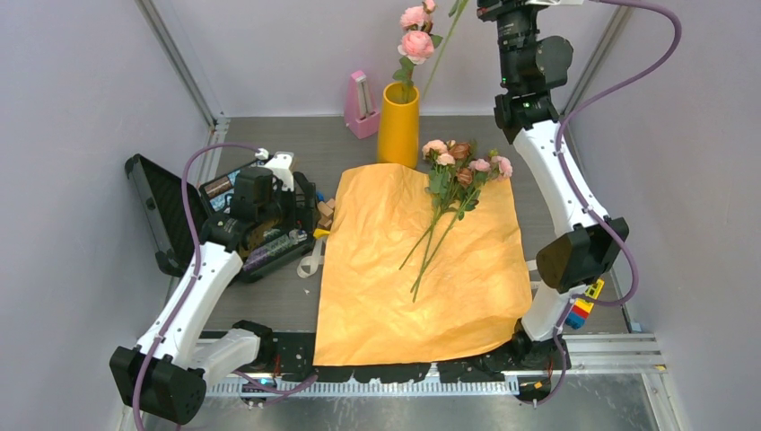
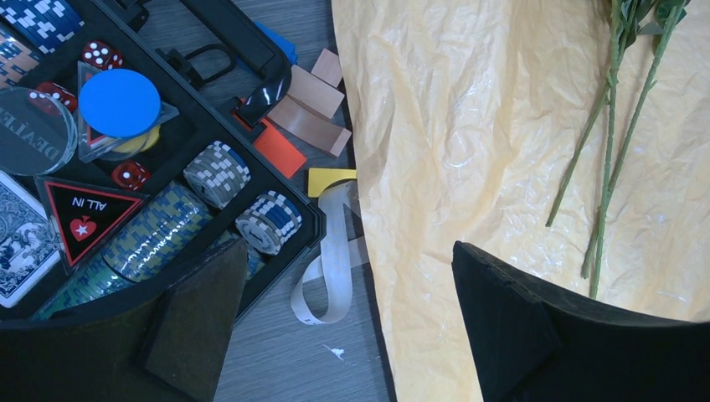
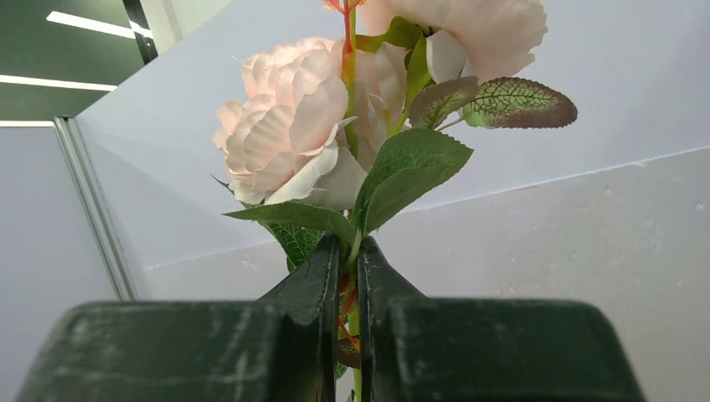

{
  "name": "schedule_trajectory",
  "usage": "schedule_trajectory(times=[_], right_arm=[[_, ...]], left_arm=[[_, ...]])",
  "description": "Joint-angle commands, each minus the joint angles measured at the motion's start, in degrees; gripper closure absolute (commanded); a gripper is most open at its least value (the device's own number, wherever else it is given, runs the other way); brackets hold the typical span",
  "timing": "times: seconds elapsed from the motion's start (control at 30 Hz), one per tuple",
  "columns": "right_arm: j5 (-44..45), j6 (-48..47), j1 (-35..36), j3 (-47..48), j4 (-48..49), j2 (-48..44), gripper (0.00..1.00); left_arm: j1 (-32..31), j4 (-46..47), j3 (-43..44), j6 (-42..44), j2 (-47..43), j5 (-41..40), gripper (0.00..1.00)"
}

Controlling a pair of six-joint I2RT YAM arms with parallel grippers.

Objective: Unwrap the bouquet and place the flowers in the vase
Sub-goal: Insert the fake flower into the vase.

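Item: right gripper (image 3: pixel 347 251), raised at the far right of the cell, jaws drawn narrow and pinched on one rose stem (image 1: pixel 444 45); pink heads and leaves sit just past my fingertips in the wrist view. From above, that stem slants from the gripper down and leftward to the mouth of the vase (image 1: pixel 398 126), where pink heads stand over the rim; I cannot tell whether its foot is inside. Item: loose flowers (image 1: pixel 458 175), lying on the flattened orange paper (image 1: pixel 404 287), heads at the far edge near the vase, long axis running back toward me and slightly left. Item: left gripper (image 2: pixel 347 247), jaws wide and holding nothing, over the poker-chip case (image 1: pixel 148 206) left of the paper, ribbon (image 1: pixel 311 263) beneath. My reading: the stem tails lie to its right, nearer it than the right gripper, so the next pickup favours the left arm, closing across the stems
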Motion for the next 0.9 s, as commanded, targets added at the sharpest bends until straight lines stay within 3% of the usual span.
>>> schedule_trajectory(times=[0.0,0.43,0.87], right_arm=[[1.58,0.48,-0.07,5.68,4.36,1.62,1.00],[2.02,2.81,0.75,10.84,3.87,8.39,1.00],[2.77,2.69,1.61,1.39,6.40,8.22,1.00]], left_arm=[[-0.18,2.14,-0.16,1.25,-1.14,-0.43,0.05],[-0.23,2.02,-0.16,1.34,-1.04,-0.66,0.05],[-0.20,2.00,-0.16,1.25,-1.15,-0.39,0.05]])
